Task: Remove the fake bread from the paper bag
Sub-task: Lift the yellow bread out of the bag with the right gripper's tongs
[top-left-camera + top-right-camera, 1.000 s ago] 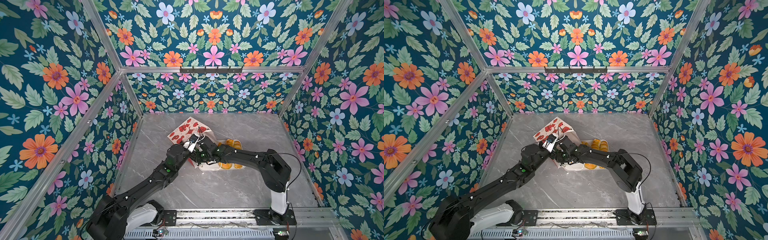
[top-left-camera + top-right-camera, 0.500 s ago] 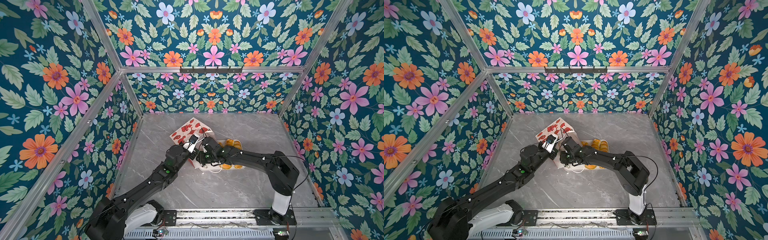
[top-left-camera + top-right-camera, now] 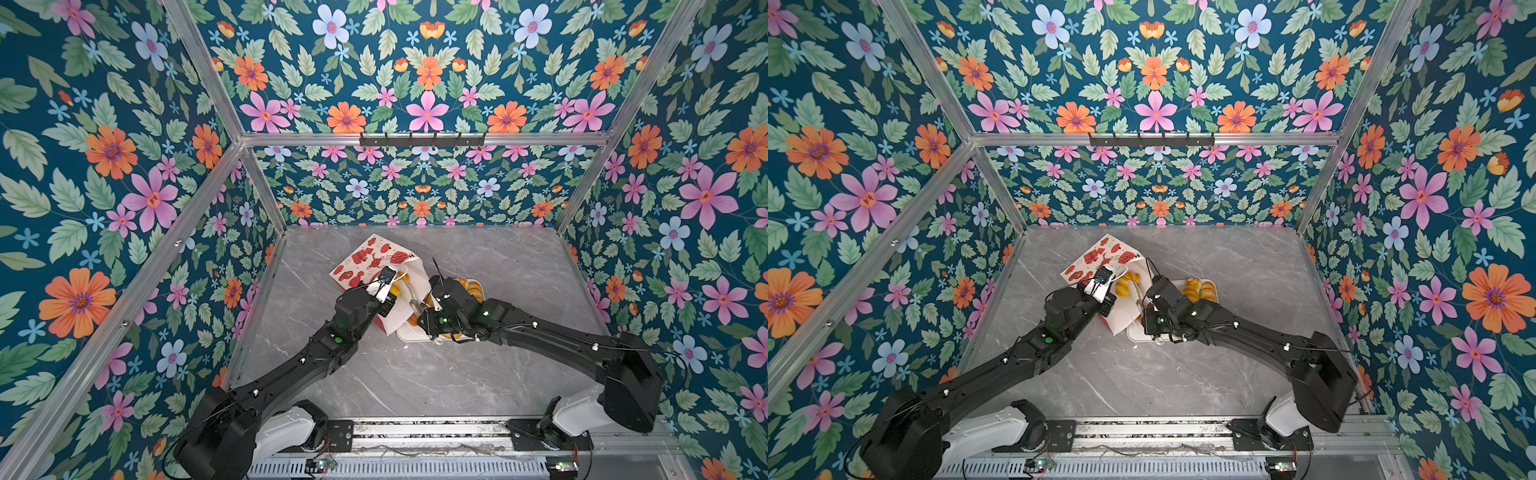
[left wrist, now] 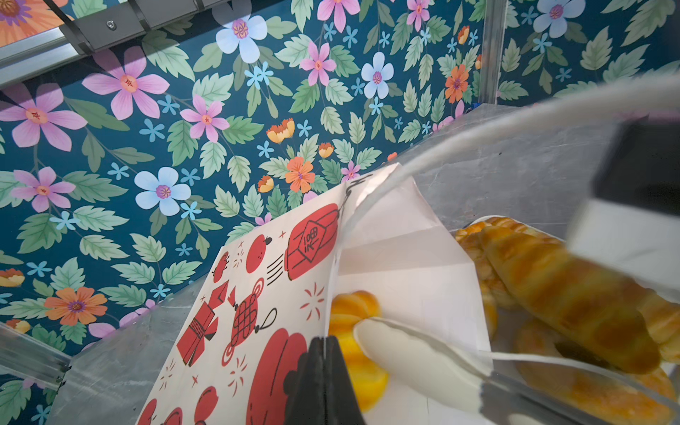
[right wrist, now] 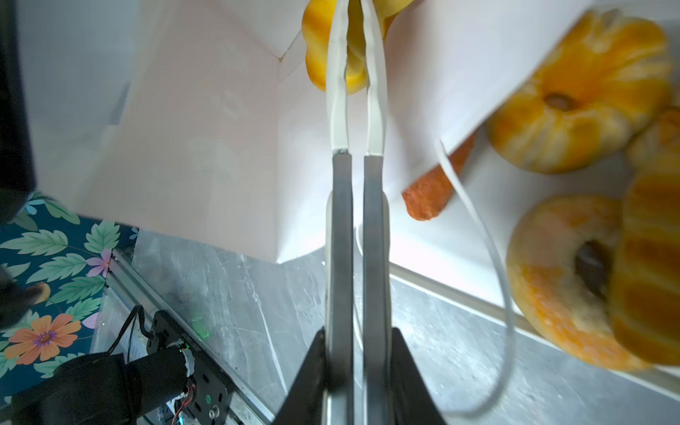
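The paper bag (image 3: 374, 259) (image 3: 1104, 255) lies on its side, mouth toward the white tray. My left gripper (image 3: 388, 275) (image 4: 324, 355) is shut on the bag's upper rim (image 4: 333, 279). My right gripper (image 3: 424, 309) (image 5: 355, 331) is shut on metal tongs (image 5: 373, 220) with white tips. The tips pinch a golden piece of fake bread (image 5: 316, 44) (image 4: 351, 305) just inside the bag's white lining (image 5: 206, 147). In both top views this piece (image 3: 401, 284) (image 3: 1127, 282) shows at the bag's mouth. More fake bread (image 3: 469, 289) (image 3: 1202, 289) lies on the tray.
The white tray (image 5: 441, 265) (image 3: 1138, 334) sits beside the bag's mouth and holds a bundt bun (image 5: 581, 92), a ring bagel (image 5: 552, 279) and a croissant (image 4: 570, 294). A white cord handle (image 5: 493, 257) loops over the tray's edge. Floral walls close in the grey marble table (image 3: 415, 374).
My right arm has drawn back to the right, bringing the tongs up and away from the bag. The left gripper has kept its hold on the bag's rim.
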You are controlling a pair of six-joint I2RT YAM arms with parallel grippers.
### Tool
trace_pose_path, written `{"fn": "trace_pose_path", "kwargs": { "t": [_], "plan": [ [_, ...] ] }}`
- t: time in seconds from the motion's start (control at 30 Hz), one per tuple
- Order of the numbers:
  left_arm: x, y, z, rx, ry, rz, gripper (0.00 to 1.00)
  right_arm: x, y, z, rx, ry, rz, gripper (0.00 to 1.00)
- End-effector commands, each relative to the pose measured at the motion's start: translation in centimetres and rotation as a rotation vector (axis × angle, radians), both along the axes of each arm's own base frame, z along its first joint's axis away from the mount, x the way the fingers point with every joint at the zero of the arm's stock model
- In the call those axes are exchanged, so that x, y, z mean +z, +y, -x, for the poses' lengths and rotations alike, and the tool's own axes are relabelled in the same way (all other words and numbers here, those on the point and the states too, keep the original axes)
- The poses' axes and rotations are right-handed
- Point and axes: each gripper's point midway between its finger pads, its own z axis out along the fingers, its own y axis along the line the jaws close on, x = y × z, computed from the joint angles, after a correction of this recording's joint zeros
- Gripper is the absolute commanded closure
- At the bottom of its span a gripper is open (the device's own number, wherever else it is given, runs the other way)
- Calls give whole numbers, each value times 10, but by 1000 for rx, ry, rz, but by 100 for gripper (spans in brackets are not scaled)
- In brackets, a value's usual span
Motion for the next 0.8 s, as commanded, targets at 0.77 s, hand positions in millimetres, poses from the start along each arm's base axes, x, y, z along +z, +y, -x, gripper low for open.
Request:
{"fn": "trace_pose_path", "kwargs": {
  "t": [0.77],
  "plan": [
    [24, 52, -16, 311, -70, 29, 100, 52, -120, 62, -16, -140, 94, 92]
  ]
}}
